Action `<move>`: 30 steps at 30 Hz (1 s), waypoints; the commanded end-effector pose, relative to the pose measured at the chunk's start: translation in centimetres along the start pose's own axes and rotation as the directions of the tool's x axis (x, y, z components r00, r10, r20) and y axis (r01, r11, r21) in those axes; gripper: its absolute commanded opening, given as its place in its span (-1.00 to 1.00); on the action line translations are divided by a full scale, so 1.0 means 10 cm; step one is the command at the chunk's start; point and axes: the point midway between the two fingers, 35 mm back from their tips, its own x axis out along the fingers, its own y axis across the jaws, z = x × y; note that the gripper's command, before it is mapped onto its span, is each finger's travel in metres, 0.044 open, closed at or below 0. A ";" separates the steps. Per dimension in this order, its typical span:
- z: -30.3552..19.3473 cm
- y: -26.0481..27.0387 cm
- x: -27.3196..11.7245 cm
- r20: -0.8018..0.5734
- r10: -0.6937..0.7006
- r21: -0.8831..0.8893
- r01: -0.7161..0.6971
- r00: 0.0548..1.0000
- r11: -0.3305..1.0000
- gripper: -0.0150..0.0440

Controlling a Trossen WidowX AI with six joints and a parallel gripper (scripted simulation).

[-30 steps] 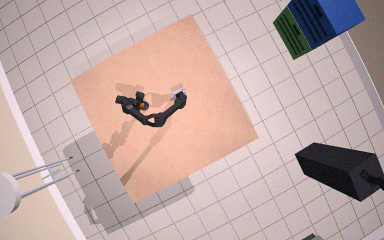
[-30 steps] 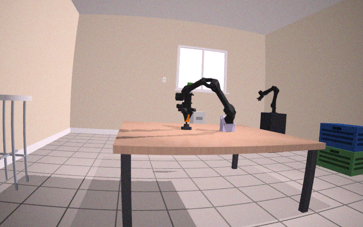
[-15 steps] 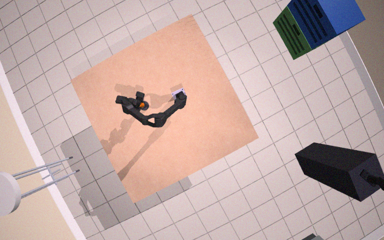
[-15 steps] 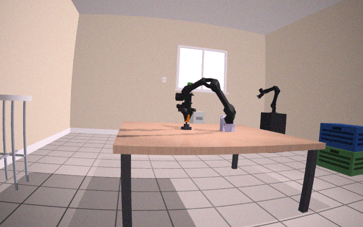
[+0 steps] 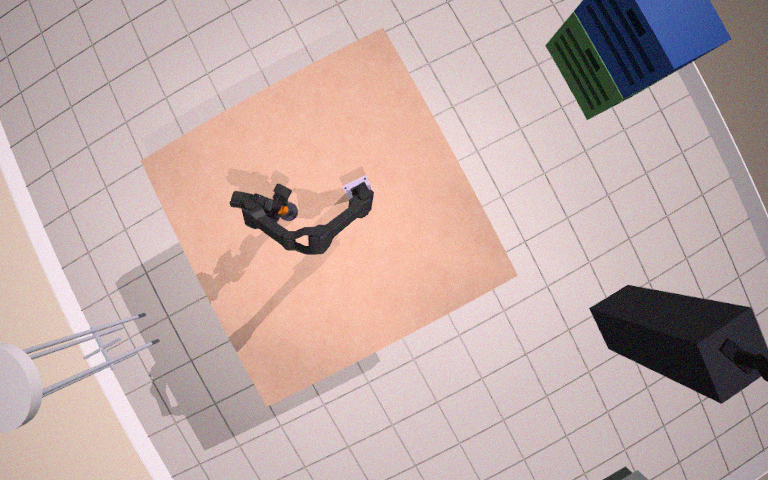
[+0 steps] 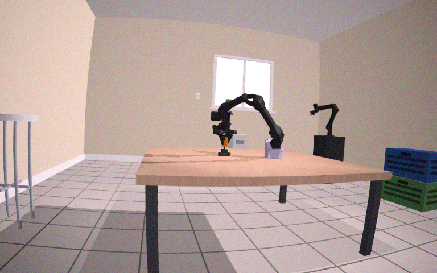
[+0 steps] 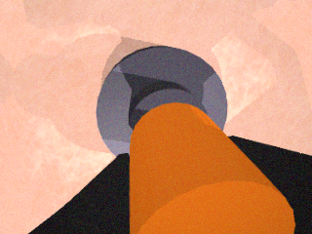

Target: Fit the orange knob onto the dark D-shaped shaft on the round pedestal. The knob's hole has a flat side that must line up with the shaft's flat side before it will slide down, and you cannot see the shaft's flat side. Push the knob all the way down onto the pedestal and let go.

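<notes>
On the bench (image 5: pixel 396 169) (image 6: pixel 258 172) there is one arm (image 5: pixel 339 224) (image 6: pixel 268 119), one claw (image 5: pixel 282 208) (image 6: pixel 225 140) (image 7: pixel 177 155), one knob (image 5: pixel 283 210) (image 6: pixel 226 141) (image 7: pixel 195 156) and one pedestal (image 5: pixel 292 211) (image 6: pixel 224 153) (image 7: pixel 114 107). The claw is clenched on the orange knob, a dark finger to each side of it in the wrist view. The knob is above the pedestal, with a gap between them in the exterior view and a short length of the dark shaft (image 6: pixel 224 148) showing there. From above, knob and pedestal stand nearer the bench's left edge than its right, and well in from all four corners; the arm's pale base (image 5: pixel 350 187) (image 6: pixel 268 152) stands further from that left edge. Three of the bench's legs show in the exterior view, two at its near corners and one further back. Off the bench are two crates, one blue (image 5: pixel 688 28) (image 6: pixel 411 164), one green (image 5: pixel 583 70) (image 6: pixel 409 194), one stool (image 5: pixel 16 387) (image 6: pixel 19 117), cut off by the picture's edge, and a second arm (image 6: pixel 332 117) on one black stand (image 5: pixel 651 322) (image 6: pixel 328 146). The knob's hole is hidden, so I cannot tell how its flat side lies, and the claw covers part of the knob from above.
</notes>
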 end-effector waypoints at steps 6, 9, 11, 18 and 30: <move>0.02 0.02 0.02 0.008 0.004 0.041 -0.004 1.000 0.999 -0.49; 0.02 0.02 0.02 0.008 0.004 0.041 -0.004 1.000 0.999 -0.49; 0.02 0.02 0.02 0.008 0.004 0.041 -0.004 1.000 0.999 -0.49; 0.02 0.01 0.02 0.008 0.004 0.041 -0.004 1.000 0.999 -0.49; -0.02 -0.03 -0.02 0.007 0.004 0.238 -0.005 1.000 0.971 -0.49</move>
